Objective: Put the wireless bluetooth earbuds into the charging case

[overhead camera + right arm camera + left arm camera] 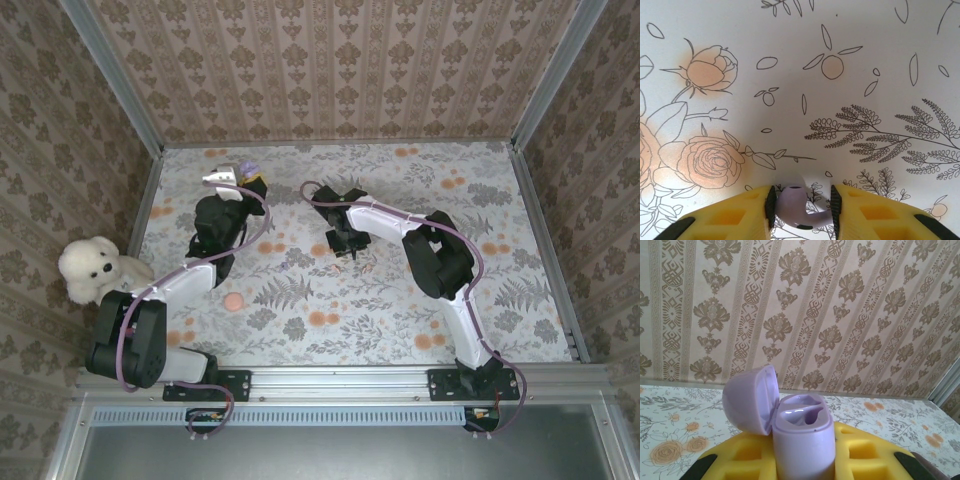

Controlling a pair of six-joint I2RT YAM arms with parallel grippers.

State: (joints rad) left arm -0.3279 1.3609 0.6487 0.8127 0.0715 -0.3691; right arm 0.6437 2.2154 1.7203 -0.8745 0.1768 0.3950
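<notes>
The lilac charging case (802, 440) stands upright between my left gripper's yellow fingers (745, 460), lid (747, 400) swung open to the left and both sockets empty. From above, the case (250, 169) sits at the far left of the table, with my left gripper (243, 185) shut on it. One lilac earbud (795, 207) lies between the black pads of my right gripper (801, 207), low over the flowered table. Its body is against the left pad and its stem tip reaches the right pad. In the top view my right gripper (345, 243) hangs near the table's middle.
A white plush toy (95, 268) leans against the left wall beside the left arm. A small pinkish round thing (233, 301) lies on the tablecloth in front of the left arm. Patterned walls (330, 70) close in the table on three sides.
</notes>
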